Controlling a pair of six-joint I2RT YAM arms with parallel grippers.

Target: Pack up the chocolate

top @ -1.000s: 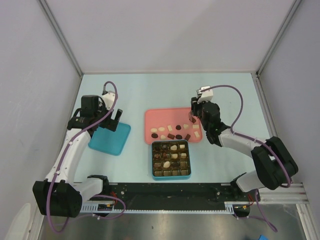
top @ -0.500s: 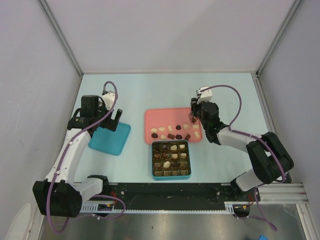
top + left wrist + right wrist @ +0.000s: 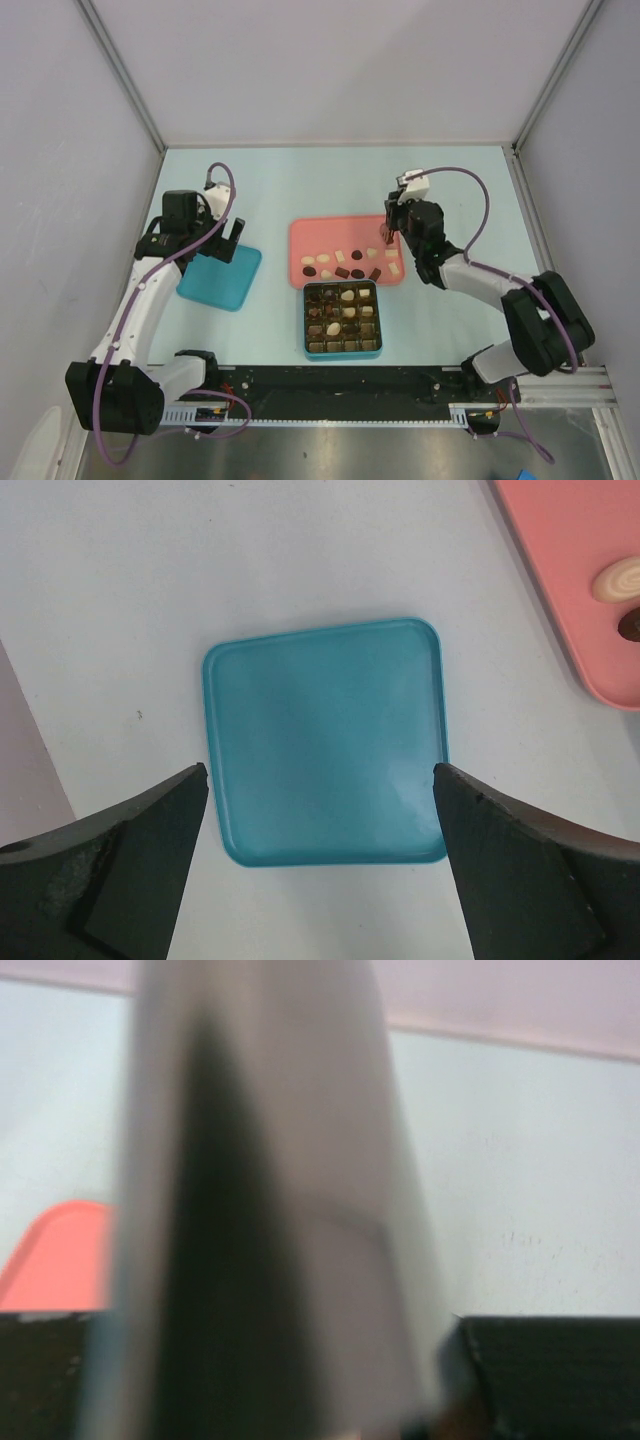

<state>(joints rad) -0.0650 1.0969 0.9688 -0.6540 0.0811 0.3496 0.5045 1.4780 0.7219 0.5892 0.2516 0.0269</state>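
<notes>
Several small chocolates [image 3: 342, 256], brown and cream, lie on the pink tray [image 3: 300, 230]. Others sit in the grid cells of the teal box [image 3: 343, 354] just in front of it. My right gripper [image 3: 387, 236] hangs over the tray's far right corner, with metal tongs between its fingers. In the right wrist view the tongs are a large blur filling the gap between the jaws [image 3: 275, 1370]. My left gripper [image 3: 320, 770] is wide open above the teal lid [image 3: 325, 742], holding nothing.
The teal lid [image 3: 220, 277] lies flat at the left of the table, apart from the pink tray [image 3: 580, 590]. A cream chocolate [image 3: 620, 580] shows at that tray's edge. Grey walls enclose the table on three sides.
The right gripper's jaws have narrowed onto the metal tongs and the arm has shifted slightly. The left arm has not moved.
</notes>
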